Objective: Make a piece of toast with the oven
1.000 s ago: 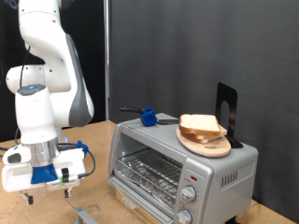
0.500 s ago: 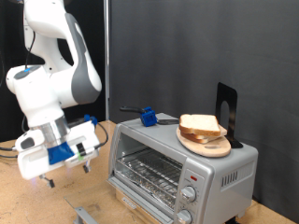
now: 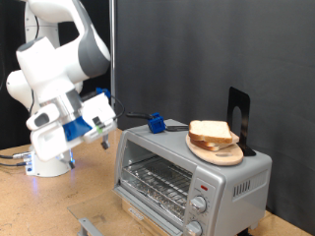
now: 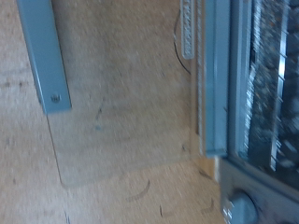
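A light brown, speckled wooden desk (image 3: 44, 202) fills the lower part of the exterior view; the silver oven (image 3: 192, 177) stands directly on it at the exterior view's right, its glass door open. The door's grey handle shows near the bottom edge; the robot's white base (image 3: 49, 162) sits on the desk at the left.

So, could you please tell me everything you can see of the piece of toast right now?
The piece of toast is a roughly square slice of pale bread with a tan-brown crust, lying flat on another slice on a round wooden plate on top of the silver oven, towards the exterior view's right. It looks untoasted. A black stand rises just behind it. Nothing but the other slice touches it; the gripper hangs well away, on the exterior view's left. The wrist view does not show it.
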Robot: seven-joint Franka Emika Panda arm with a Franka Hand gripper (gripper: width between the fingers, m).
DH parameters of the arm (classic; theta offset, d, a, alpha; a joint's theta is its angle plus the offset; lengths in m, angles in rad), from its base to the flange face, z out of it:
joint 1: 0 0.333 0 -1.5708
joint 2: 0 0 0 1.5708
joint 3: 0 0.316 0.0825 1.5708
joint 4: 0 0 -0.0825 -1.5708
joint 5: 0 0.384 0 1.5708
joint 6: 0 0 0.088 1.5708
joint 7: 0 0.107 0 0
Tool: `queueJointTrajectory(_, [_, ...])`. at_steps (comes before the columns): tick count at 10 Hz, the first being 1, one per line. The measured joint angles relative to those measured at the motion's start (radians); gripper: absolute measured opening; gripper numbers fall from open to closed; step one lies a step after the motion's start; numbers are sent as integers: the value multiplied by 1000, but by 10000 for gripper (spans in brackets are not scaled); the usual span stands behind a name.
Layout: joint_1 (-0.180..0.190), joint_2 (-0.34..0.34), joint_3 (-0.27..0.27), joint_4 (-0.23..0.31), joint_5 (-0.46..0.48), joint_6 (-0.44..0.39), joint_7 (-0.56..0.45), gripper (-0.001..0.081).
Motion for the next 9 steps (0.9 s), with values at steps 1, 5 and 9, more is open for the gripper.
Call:
queueJointTrajectory(1, [0,-19,0,0,0,-10,2,808])
queueJointTrajectory(5, [37,-46,-10,29,185,-103,-152,808])
queueJointTrajectory(9, [72,-126,21,97,56,-282,-318,808])
